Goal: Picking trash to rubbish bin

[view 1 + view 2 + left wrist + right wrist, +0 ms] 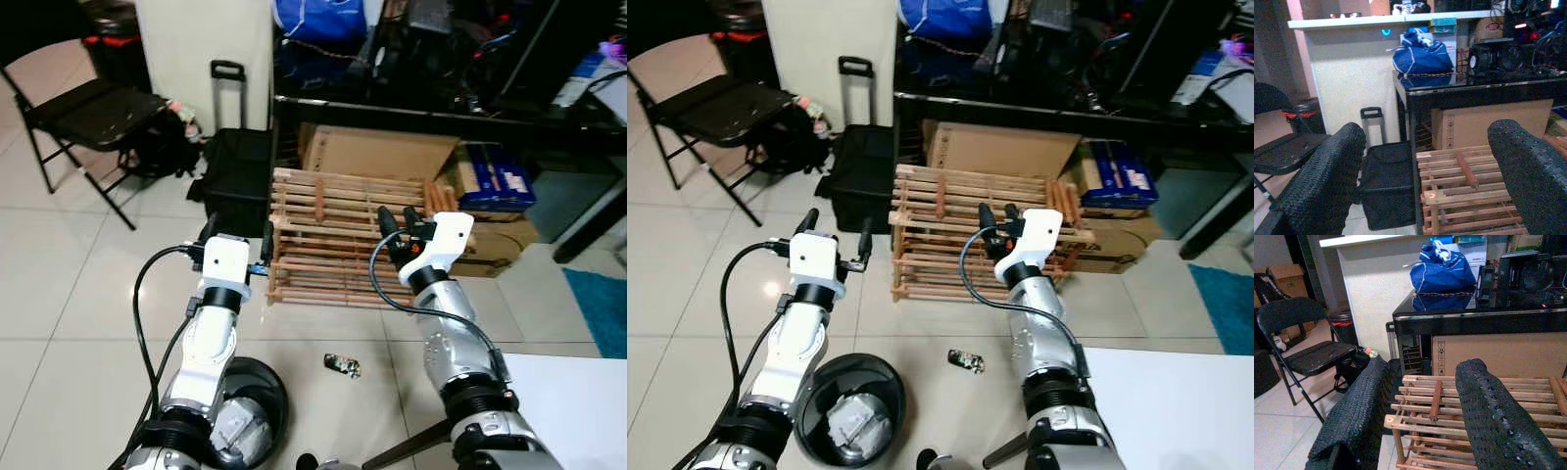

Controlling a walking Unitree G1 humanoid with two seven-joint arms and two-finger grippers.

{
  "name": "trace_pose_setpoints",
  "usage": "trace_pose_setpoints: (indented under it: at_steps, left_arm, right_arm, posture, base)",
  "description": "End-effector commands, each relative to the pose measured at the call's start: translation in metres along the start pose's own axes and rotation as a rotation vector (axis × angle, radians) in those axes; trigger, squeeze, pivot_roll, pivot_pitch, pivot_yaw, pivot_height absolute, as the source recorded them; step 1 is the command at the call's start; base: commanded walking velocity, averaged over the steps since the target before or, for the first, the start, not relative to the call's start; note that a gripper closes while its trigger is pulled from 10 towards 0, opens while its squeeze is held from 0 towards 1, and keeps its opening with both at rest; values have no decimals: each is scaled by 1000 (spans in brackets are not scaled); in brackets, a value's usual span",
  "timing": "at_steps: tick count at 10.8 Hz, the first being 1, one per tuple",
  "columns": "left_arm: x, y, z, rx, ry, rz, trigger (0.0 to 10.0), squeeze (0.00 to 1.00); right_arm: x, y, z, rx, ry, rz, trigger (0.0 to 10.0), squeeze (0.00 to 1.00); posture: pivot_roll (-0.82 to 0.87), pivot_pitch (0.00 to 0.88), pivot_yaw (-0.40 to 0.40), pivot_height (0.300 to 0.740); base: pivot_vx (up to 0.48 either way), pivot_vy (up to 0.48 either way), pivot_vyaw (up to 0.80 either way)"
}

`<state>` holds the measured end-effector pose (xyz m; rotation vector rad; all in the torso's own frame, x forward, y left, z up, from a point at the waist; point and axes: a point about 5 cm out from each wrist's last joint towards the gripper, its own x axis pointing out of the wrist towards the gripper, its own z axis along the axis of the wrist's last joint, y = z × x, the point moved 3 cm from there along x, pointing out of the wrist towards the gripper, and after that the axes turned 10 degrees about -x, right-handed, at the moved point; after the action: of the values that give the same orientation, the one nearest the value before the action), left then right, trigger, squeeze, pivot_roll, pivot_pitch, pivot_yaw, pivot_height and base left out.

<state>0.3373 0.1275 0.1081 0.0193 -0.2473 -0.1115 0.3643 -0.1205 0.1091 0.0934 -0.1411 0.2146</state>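
Now bin (884,377) holds crumpled trash (850,423); wrapper (969,361) on floor (both jaws spread).

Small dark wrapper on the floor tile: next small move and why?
Probably lower the right gripper toward the small dark crumpled wrapper. Both grippers are raised level with the wooden slatted crate, fingers open and empty, while the wrapper lies on the white tile floor between the arms. The round black rubbish bin sits by the left forearm, so the drop would be short.
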Motion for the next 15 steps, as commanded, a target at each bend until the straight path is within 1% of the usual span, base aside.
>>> trace_pose_setpoints:
  at_steps: [1,3,5,7,13,14,15]
  left_arm:
    - [5,-9,5,6,-11,-30,10000,0]
    - [7,-10,5,23,-8,-40,10000,0]
    - [7,-11,6,20,-8,-42,10000,0]
    - [8,-16,6,19,-10,-52,10000,0]
    - [8,-14,6,11,-6,-39,10000,0]
    - [9,-13,6,48,-3,-36,10000,0]
    - [9,-13,6,55,-3,-35,10000,0]
  right_arm:
    - [-2,-3,2,-8,-11,-14,10000,0]
    - [-3,0,0,-11,-9,-9,10000,0]
    - [-3,-4,1,-17,-10,-30,10000,0]
    - [-4,-5,1,-19,-12,-36,10000,0]
    - [-4,-4,1,-19,-12,-32,10000,0]
    - [-3,-4,1,-22,-13,-30,10000,0]
    - [-3,-4,2,-24,-14,-27,10000,0]
  posture:
    - [77,0,-106,740]
    - [80,0,-103,740]
    - [80,0,-100,740]
    - [75,0,-97,740]
    - [74,0,-101,740]
    - [75,0,-103,740]
    - [75,0,-105,740]
  base:
    - [0,0,-800]
    - [0,0,-800]
    - [0,0,-800]
    - [0,0,-800]
    - [0,0,-800]
    - [0,0,-800]
    - [0,-480,-800]
